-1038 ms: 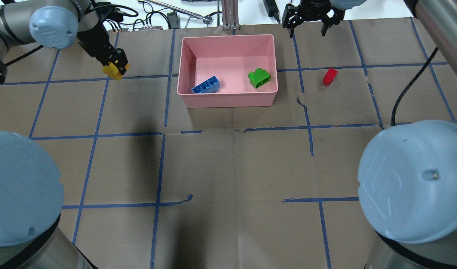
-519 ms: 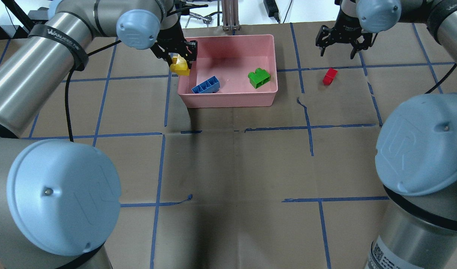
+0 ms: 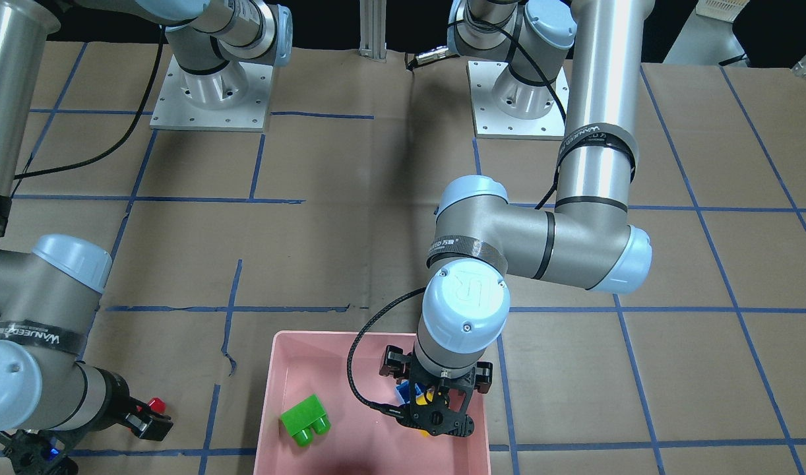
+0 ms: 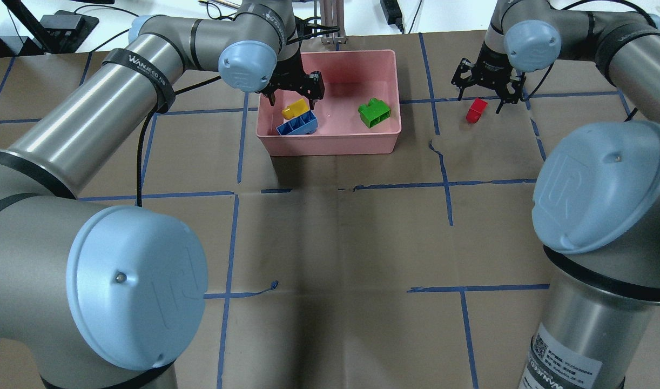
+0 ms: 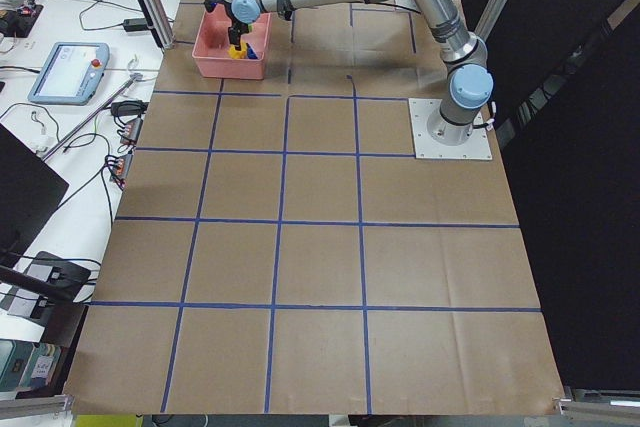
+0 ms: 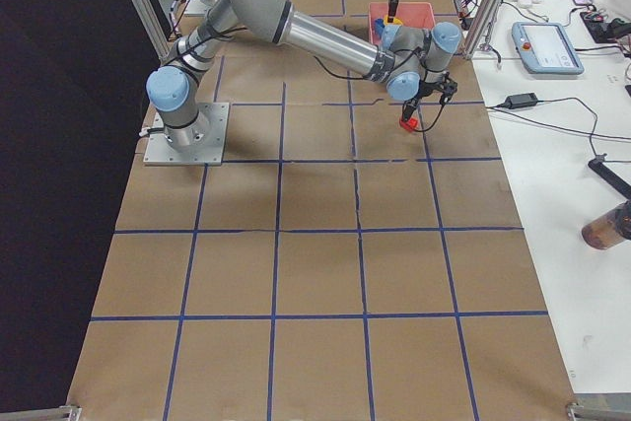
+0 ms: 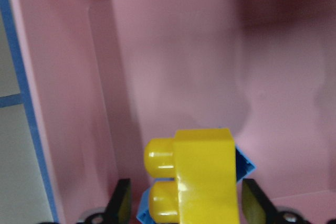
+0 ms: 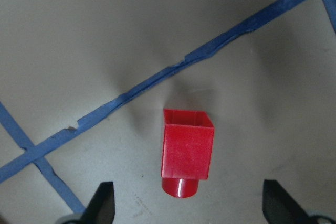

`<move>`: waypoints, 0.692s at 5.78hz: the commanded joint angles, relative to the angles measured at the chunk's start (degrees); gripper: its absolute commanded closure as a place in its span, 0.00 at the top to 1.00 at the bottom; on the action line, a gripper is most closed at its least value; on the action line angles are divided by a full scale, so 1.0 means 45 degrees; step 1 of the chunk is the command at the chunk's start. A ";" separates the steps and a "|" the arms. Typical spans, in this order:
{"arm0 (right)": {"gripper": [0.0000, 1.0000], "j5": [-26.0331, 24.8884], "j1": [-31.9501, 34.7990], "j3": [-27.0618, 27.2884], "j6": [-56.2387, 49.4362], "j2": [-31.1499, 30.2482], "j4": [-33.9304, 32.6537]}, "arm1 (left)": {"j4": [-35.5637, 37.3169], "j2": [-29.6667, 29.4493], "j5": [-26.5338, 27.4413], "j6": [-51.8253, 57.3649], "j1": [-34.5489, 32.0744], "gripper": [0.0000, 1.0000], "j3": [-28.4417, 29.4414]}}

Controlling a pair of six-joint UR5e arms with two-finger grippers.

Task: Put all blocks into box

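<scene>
The pink box [image 4: 330, 145] holds the green block [image 4: 374, 112] and the long blue block [image 4: 297, 125], and the yellow block [image 4: 296, 108] is falling into it. My left gripper [image 4: 291, 99] hangs open over the yellow block. In the left wrist view the yellow block [image 7: 202, 177] sits between the spread fingers [image 7: 123, 203] with a gap on each side. The small red block [image 4: 476, 109] lies on the table right of the box. My right gripper [image 4: 480, 100] is open just above it. The right wrist view shows the red block [image 8: 187, 150] between the wide-apart fingers [image 8: 102, 205].
Brown paper with blue tape grid lines covers the table [image 4: 335, 243]. Cables and tools lie beyond the far edge [image 4: 395, 11]. My left arm's forearm [image 4: 92, 119] stretches diagonally across the left half. The box's walls [image 7: 58, 103] stand close around my left gripper.
My left gripper carried the yellow block rightward over the box and opened; the block is now falling into the box. My right gripper moved down to straddle the red block.
</scene>
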 commanded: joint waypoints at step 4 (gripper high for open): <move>0.39 -0.0117 0.0000 0.0480 0.0181 0.0241 -0.0825 | -0.3205 0.6027 0.0010 0.0148 0.1688 0.99 -0.3398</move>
